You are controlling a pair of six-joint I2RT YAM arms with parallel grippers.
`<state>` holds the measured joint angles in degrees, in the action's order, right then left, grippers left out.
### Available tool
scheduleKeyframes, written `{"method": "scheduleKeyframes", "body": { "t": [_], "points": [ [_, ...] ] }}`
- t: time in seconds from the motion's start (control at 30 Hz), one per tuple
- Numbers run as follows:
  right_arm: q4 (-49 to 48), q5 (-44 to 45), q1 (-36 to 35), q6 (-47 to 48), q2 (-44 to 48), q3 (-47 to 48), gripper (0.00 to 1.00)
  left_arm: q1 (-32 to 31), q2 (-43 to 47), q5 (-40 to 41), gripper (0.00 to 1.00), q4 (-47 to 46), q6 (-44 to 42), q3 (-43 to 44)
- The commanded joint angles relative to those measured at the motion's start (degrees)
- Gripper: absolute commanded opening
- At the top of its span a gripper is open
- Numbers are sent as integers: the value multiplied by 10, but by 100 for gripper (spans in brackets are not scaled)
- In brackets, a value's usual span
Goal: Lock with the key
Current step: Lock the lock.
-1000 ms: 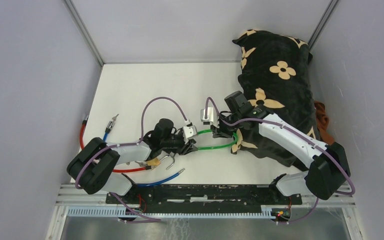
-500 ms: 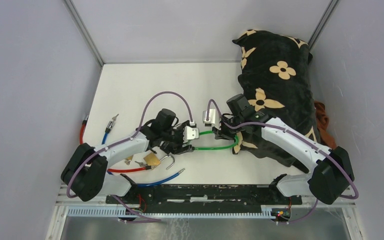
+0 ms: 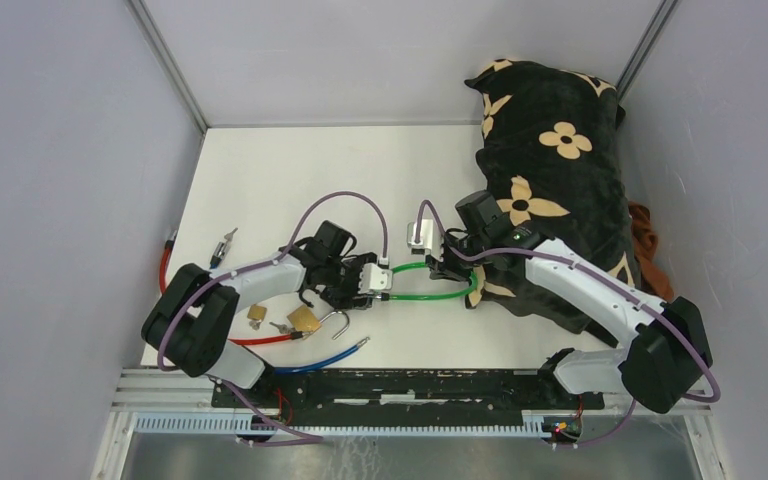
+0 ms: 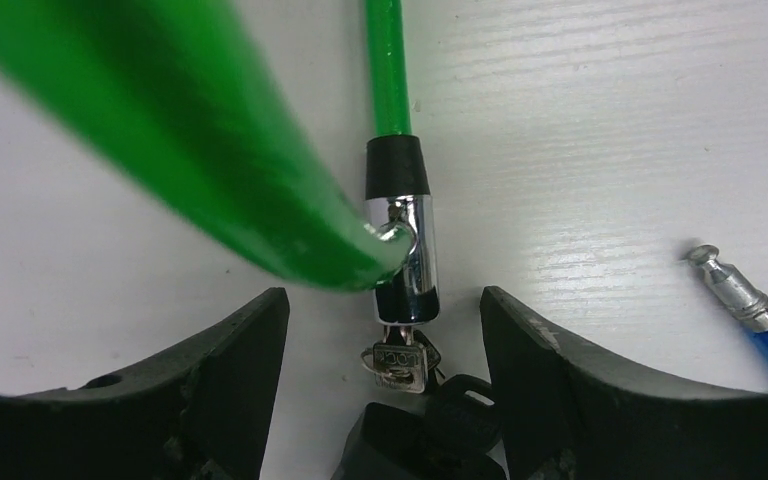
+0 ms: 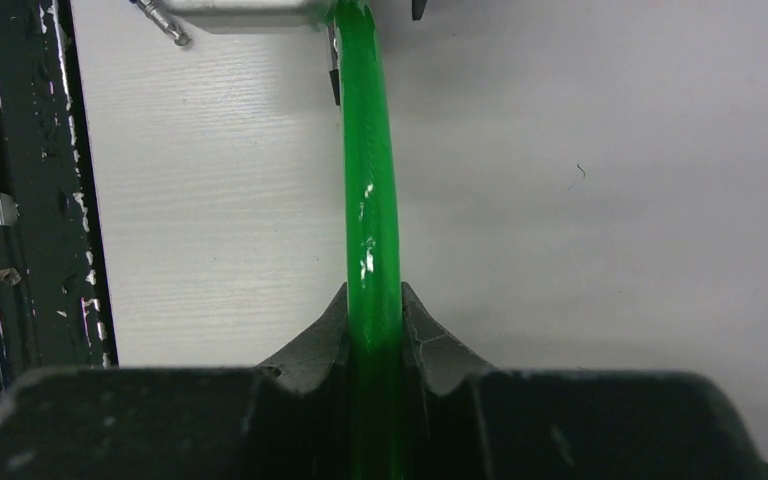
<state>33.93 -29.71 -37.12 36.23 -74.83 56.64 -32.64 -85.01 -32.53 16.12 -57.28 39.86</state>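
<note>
A green cable lock (image 3: 430, 296) is held up in a loop over the white table. In the left wrist view its chrome lock barrel (image 4: 400, 250) points toward me. A silver key (image 4: 398, 366) sits in the barrel's end, and a black key head (image 4: 460, 405) hangs beside it. My left gripper (image 4: 385, 300) is open, one finger on each side of the barrel and key, touching neither. Seen from above, the left gripper (image 3: 365, 285) is at the cable's left end. My right gripper (image 5: 373, 300) is shut on the green cable (image 5: 368, 200), near the loop's right end (image 3: 450, 268).
A brass padlock (image 3: 305, 318) with an open shackle and small keys (image 3: 257, 313) lie just left of the left gripper. A red cable (image 3: 165, 272) and a blue cable (image 3: 320, 360) run near the front left. A black flowered pillow (image 3: 550, 180) fills the right side. Grey walls enclose the table.
My left gripper's jaws have opened wide, and its wrist has shifted a little left, uncovering more of the brass padlock. The right gripper has kept its hold on the green cable.
</note>
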Motion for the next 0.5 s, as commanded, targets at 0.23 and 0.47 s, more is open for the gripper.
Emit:
{"method": "scheduleKeyframes", "body": {
  "t": [0.23,0.47],
  "points": [
    [-15,-20,0,-1,22,-19,0,-43,-23,53,29,-25,-56,-7],
    [-16,-32,0,-8,23,-23,1,-45,8,63,2,-82,-73,-45]
  ]
}}
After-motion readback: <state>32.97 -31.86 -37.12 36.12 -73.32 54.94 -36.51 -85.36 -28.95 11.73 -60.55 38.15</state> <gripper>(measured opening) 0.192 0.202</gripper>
